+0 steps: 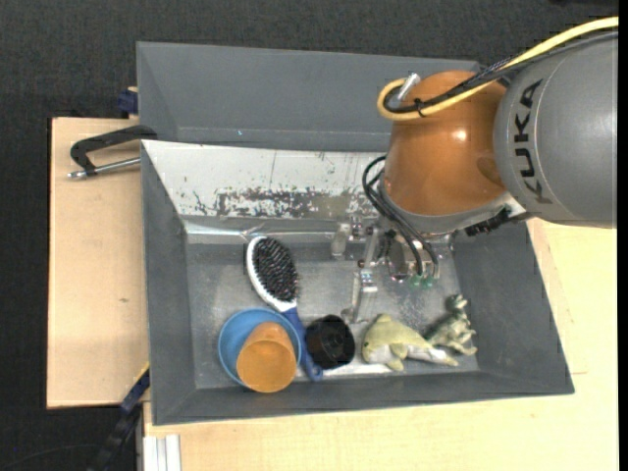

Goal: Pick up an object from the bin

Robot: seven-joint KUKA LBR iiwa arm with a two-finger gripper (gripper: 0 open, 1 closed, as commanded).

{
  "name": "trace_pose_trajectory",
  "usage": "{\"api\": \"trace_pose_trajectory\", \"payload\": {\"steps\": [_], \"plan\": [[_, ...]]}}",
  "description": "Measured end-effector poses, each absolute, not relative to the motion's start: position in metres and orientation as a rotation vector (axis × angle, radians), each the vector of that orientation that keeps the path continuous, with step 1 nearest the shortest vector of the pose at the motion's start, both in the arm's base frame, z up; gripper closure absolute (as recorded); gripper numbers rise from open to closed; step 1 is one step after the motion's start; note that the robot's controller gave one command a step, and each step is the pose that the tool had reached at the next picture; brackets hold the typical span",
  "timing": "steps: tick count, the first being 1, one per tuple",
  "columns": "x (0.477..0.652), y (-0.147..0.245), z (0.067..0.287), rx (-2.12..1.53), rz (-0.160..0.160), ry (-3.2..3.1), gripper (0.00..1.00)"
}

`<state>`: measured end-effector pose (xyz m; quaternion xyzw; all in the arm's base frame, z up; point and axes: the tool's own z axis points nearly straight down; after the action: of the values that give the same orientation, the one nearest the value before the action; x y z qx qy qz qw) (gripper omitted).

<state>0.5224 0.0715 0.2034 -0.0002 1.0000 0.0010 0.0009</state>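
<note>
Pincer just beside pale yellow-green toy animal

You're looking at a robotics lab: a KUKA-branded arm hangs over a grey metal bin set on light wooden boards.

My arm comes in from the right edge of the frame, its grey link lying across the upper right. At its end my orange wrist cover sits right of centre, with a yellow cable looped over its top. Below the cover my gripper points downward, just right of the frame's middle.
</note>
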Motion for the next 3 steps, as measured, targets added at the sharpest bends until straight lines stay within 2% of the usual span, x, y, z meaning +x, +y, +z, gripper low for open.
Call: {"api": "trace_pose_trajectory", "payload": {"steps": [1,2,3], "plan": [[0.491,0.052,0.073,0.154,-0.015,3.167,0.0],[0.509,0.041,0.071,-0.044,0.001,3.139,0.0],[0.509,0.041,0.071,-0.043,0.002,3.139,1.0]]}}
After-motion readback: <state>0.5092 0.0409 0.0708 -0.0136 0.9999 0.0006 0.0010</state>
